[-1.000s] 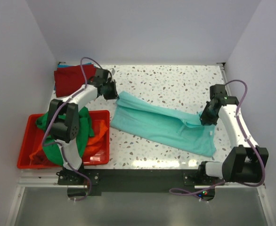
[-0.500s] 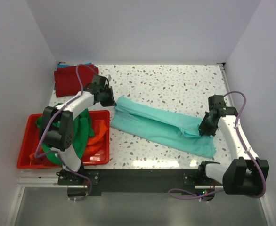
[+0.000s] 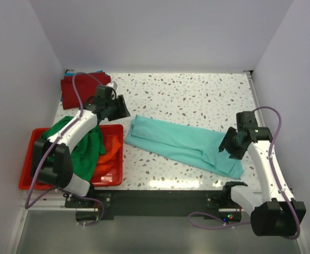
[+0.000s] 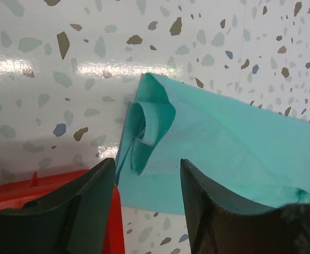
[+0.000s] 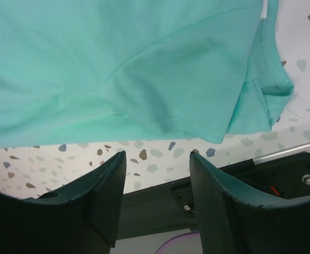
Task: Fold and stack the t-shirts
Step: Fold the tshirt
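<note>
From the overhead camera I count one teal t-shirt [image 3: 181,145] spread on the speckled table [image 3: 197,95]. It is folded into a long band. Its long axis runs on a diagonal, from the far right corner of the red bin [image 3: 25,185] down towards the near right edge of the table.

The bin holds two more shirts, a green t-shirt [image 3: 83,143] heaped over its left side and an orange t-shirt [image 3: 110,151] under it. A dark red t-shirt [image 3: 75,90] lies folded in the far left corner of the table. There may be a sliver of blue cloth behind it, but I can't make that out well enough from here.

The left wrist camera shows what the overhead one can't. The band's left end has a curled fold of fabric pointing towards the bin, and the bin's red rim sits just beside it. The left gripper [image 4: 147,174] hangs above that end, with its fingers apart and nothing between them.

The right wrist camera shows the other end, a stitched edge folded over near the table's front rail. The right gripper [image 5: 156,164] hovers over it, its fingers likewise spread and holding nothing.
</note>
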